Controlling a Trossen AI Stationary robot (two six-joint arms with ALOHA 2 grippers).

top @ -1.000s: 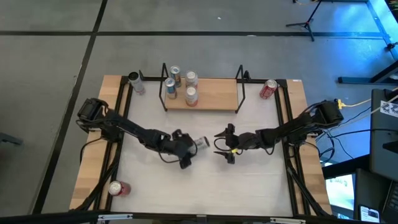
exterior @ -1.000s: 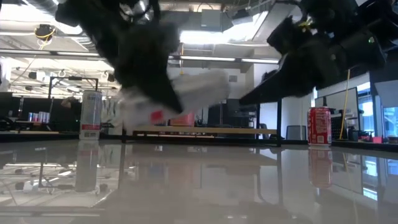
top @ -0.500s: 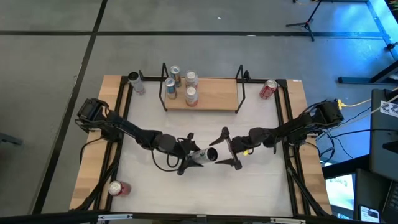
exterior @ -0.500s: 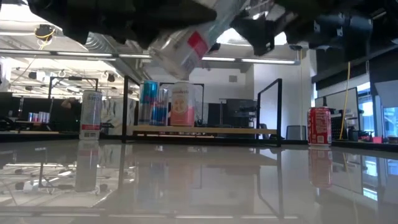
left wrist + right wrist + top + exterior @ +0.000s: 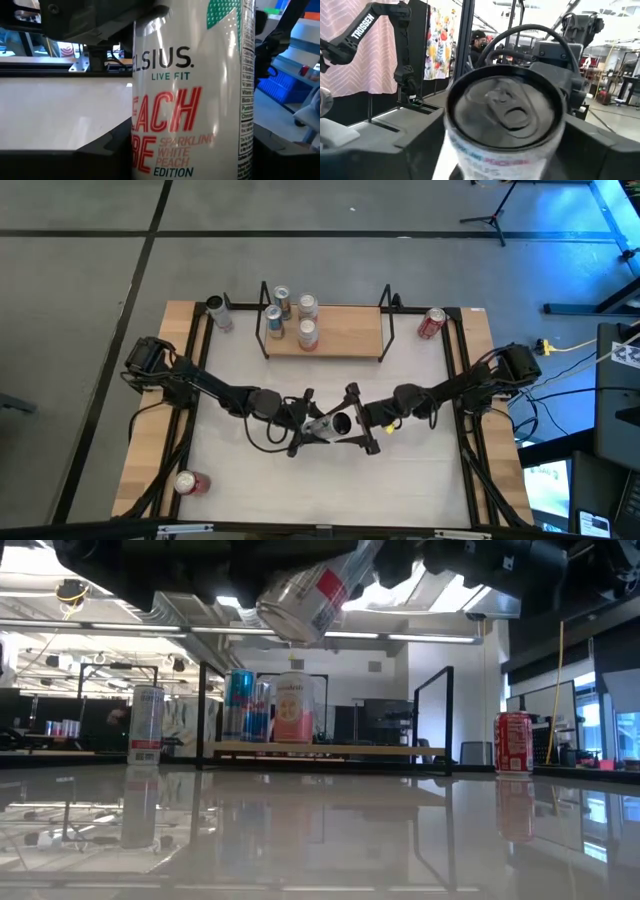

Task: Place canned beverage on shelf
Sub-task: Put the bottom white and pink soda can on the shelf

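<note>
Both grippers meet mid-table, where we find the left gripper point(image 5: 305, 427) clenched on a glossy white cylindrical can point(image 5: 330, 425) held above the reflective tabletop point(image 5: 420, 480), the right gripper point(image 5: 358, 423) spread around its top, the wood-and-black-wire shelf point(image 5: 345, 332) well apart.

Grey floor point(image 5: 90, 240) surrounds the table; ceiling strip lights point(image 5: 120, 628) glow overhead.

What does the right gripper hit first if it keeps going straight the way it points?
The white can, top-end on: its lid fills the right wrist view between the right gripper fingers. The left gripper holds that can just behind. Remaining gap is hard to judge.
</note>
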